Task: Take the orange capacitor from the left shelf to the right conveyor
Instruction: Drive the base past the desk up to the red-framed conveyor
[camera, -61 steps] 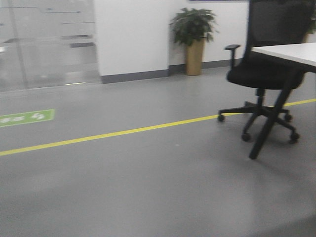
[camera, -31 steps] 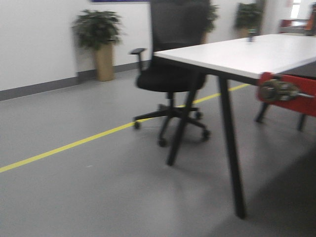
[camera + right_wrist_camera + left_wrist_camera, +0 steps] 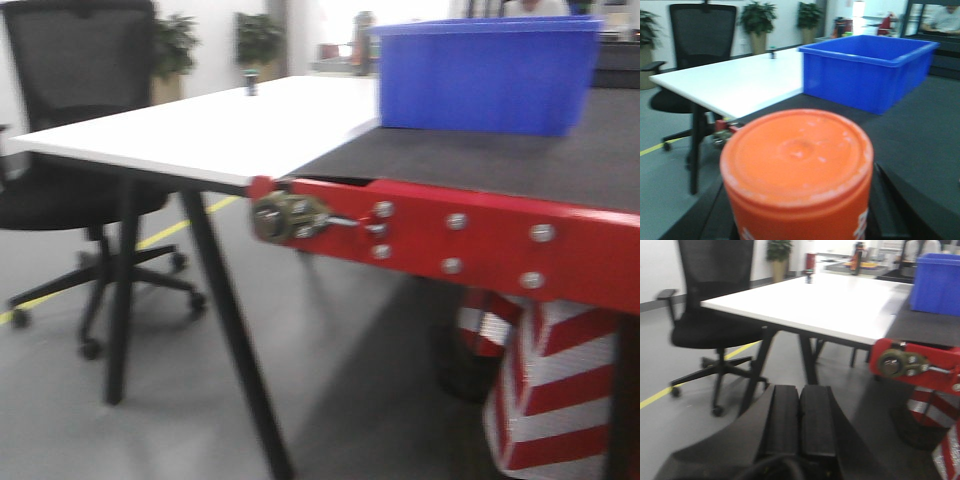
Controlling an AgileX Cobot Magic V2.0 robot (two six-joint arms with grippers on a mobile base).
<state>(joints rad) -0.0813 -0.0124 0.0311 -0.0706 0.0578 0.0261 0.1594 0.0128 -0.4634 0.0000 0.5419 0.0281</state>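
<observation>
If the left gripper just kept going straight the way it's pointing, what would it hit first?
Probably the black legs of the white table. The left gripper, shut, aims towards them, though depth is unclear.

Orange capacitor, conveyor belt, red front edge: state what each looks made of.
Orange capacitor: probably plastic-sleeved, smooth matte top with whitish scuffs. Conveyor belt: dark grey, dull, likely fabric or rubber; blur hides texture. Red front edge: painted metal, with bolt heads.
</observation>
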